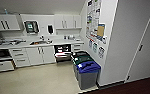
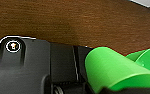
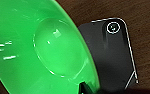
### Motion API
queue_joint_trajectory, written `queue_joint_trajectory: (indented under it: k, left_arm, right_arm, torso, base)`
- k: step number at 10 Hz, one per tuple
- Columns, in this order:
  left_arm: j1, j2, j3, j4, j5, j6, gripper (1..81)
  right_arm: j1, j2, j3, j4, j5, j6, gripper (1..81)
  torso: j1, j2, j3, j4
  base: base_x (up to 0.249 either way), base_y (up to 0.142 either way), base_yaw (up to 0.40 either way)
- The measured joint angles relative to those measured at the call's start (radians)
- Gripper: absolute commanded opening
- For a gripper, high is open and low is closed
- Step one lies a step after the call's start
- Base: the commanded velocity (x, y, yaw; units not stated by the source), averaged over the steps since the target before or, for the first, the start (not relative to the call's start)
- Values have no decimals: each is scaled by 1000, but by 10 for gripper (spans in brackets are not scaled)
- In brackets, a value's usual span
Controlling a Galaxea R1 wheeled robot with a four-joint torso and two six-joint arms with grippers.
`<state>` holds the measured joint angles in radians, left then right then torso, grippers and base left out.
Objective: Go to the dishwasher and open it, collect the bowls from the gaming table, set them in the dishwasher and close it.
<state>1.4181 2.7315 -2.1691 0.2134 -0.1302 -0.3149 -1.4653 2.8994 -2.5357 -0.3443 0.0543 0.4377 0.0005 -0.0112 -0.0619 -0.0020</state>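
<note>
**Inspector:** Start with the head view. What do you have?

**Operator:** I look down into a kitchenette from its doorway. The dishwasher sits under the table at the far wall, between white cabinet fronts. Its door is down and a rack shows in the dark interior. A sink is set into the table to its left. Nearer to me, along the right wall, stand the bins: one with a blue lid, one with a green lid behind it. Posters hang on that wall.

**Inspector:** Left wrist view?

**Operator:** I see a lime green bowl close to the camera, above a dark brown wood-grain floor. It touches the dark parts at the wrist. I cannot tell from this whether the left claw is apart, together or clamped on the bowl; its fingers are not readable.

**Inspector:** Right wrist view?

**Operator:** I see a second green bowl, its inside turned to the camera, the round base plain in the middle. The same brown floor lies behind it. A dark tip shows at the rim, but I cannot tell the right claw's state either.

**Inspector:** Where are the bowls relative to the dishwasher?

**Operator:** Both are at the wrists, well apart from it.
</note>
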Motion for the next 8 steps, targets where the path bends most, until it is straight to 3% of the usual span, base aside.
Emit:
queue_joint_trajectory:
  k: [3,8]
  left_arm:
    - [3,0,0,0,2,0,10]
    - [3,-3,0,0,-1,0,10]
  right_arm:
    - [-3,0,0,-1,0,0,10]
    - [-2,0,0,-1,1,0,10]
  torso:
    - [-1,0,0,0]
    - [0,0,0,0]
  base:
    - [112,0,0]
    - [112,64,0]
